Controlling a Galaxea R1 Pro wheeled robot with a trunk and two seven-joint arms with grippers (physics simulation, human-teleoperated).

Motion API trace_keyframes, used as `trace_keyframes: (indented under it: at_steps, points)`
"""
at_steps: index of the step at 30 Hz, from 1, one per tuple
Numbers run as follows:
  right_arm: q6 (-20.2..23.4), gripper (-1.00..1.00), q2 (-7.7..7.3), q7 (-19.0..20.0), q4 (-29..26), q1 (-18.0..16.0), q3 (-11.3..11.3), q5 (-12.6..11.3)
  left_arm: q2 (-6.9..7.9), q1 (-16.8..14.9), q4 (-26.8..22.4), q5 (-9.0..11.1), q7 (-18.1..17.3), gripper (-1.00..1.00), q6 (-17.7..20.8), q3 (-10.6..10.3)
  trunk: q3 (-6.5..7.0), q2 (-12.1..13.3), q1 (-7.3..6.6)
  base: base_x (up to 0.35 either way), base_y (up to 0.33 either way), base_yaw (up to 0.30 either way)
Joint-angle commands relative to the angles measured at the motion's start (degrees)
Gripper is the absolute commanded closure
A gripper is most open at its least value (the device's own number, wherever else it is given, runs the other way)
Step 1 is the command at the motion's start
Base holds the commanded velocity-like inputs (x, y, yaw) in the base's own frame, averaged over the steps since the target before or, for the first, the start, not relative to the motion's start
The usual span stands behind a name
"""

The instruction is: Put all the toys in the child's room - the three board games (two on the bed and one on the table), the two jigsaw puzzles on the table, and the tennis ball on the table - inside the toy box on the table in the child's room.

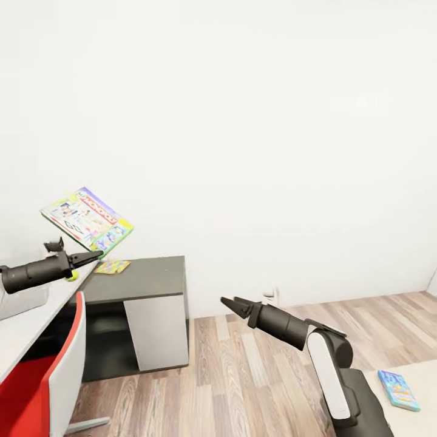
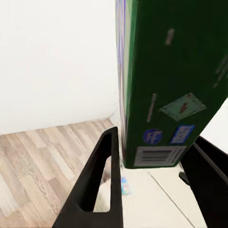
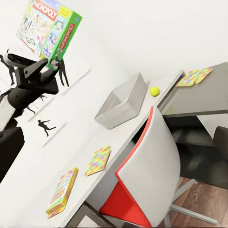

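Note:
My left gripper [image 1: 96, 254] is shut on the lower edge of a green-edged board game [image 1: 88, 220], held up tilted over the table's corner. The left wrist view has its green back [image 2: 166, 95] between the fingers [image 2: 99, 180]. The grey toy box [image 3: 122, 102] stands on the pale table [image 3: 90, 137] with the tennis ball [image 3: 154, 91] beside it. One jigsaw puzzle [image 1: 112, 266] lies on the dark cabinet, another [image 3: 99, 160] on the table near a red-and-yellow board game [image 3: 62, 191]. A blue board game [image 1: 399, 389] lies on the bed. My right gripper [image 1: 232, 301] hangs open and holds nothing over the floor.
A red chair [image 1: 42, 376] is tucked under the table on my left. The dark cabinet [image 1: 145, 279] joins the table's end. Wood floor [image 1: 243, 376] stretches to the white wall. The beige bed [image 1: 422, 373] is at lower right.

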Motion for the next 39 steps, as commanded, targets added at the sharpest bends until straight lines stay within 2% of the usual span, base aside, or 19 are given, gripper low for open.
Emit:
trace_keyframes:
  at_steps: [1,2,3,5,11,13,15,16,20,24,28,33,36,39]
  points:
    - [0.3,-1.0,-0.17,-0.1,0.0,0.0,-0.1,-0.1,1.99,-0.6,0.0,0.2,-0.1,1.0,0.4,0.0,-0.03,0.0,0.02,0.0,0.0,0.291]
    - [0.3,-1.0,-0.26,-0.1,0.0,0.0,-0.1,-0.1,3.4,-0.8,0.1,0.2,-0.1,1.0,0.4,0.1,-0.03,0.0,0.02,0.0,0.0,0.291]
    - [0.3,-1.0,-0.3,-0.1,0.0,0.0,-0.1,-0.1,4.09,-0.9,0.1,0.2,-0.1,1.0,0.4,0.1,-0.03,0.0,0.02,0.0,0.0,0.291]
    - [0.3,-1.0,-0.33,-0.2,0.0,0.0,-0.1,-0.1,7.75,-1.1,0.2,0.3,-0.2,1.0,0.4,0.3,-0.03,0.0,0.02,0.0,0.0,0.291]
    - [0.3,-1.0,-0.42,-0.2,0.0,0.0,-0.1,-0.1,10.68,-1.1,1.4,0.0,0.0,1.0,0.3,0.5,-0.03,0.0,0.02,0.0,0.0,0.291]
    - [0.3,-1.0,-0.42,-0.2,0.0,0.0,-0.1,-0.1,12.09,-1.0,4.5,-0.1,0.0,1.0,0.1,0.5,-0.03,0.0,0.02,0.0,0.0,0.291]
    - [0.3,-1.0,-0.44,-0.2,0.0,0.0,-0.1,-0.1,13.52,-1.0,10.8,-0.1,0.0,1.0,-0.2,0.6,-0.03,0.0,0.02,0.0,0.0,0.291]
    - [0.3,-1.0,-0.48,-0.3,0.0,0.0,-0.2,-0.1,14.05,-0.9,15.6,-0.2,0.0,1.0,-1.4,0.6,-0.03,0.0,0.02,0.0,0.0,0.291]
    - [0.3,-1.0,-0.51,-0.2,0.0,0.0,-0.3,-0.1,14.55,-0.9,29.0,-0.3,0.0,1.0,-8.8,0.5,-0.03,0.0,0.02,0.0,0.0,0.291]
    - [0.3,-1.0,-0.52,-0.2,0.0,0.0,-0.4,-0.1,14.92,-0.8,38.9,-0.4,0.0,1.0,-15.6,0.5,-0.03,0.0,0.02,0.0,0.0,0.291]
    - [0.3,-1.0,-0.52,-0.3,0.0,0.0,-0.3,0.0,15.09,-0.8,41.9,-0.5,0.0,1.0,-18.9,0.4,-0.03,0.0,0.02,0.0,0.0,0.291]
    - [-1.6,-1.0,-0.59,-0.1,0.0,0.0,-0.2,-0.1,15.36,-0.7,42.4,-0.5,0.0,1.0,-19.7,0.2,-0.03,0.0,0.02,0.0,0.0,0.28]
    - [-4.7,-1.0,-0.39,-0.1,-0.1,0.0,0.4,0.0,15.4,-0.7,42.5,-0.5,0.0,1.0,-20.8,0.2,-0.03,0.0,0.02,0.0,0.0,0.09]
    - [-5.0,-1.0,-0.46,-0.5,-0.1,0.0,0.4,0.1,15.4,-0.7,42.4,-0.5,0.0,1.0,-21.0,0.2,-0.03,0.0,0.02,0.0,-0.007,0.009]
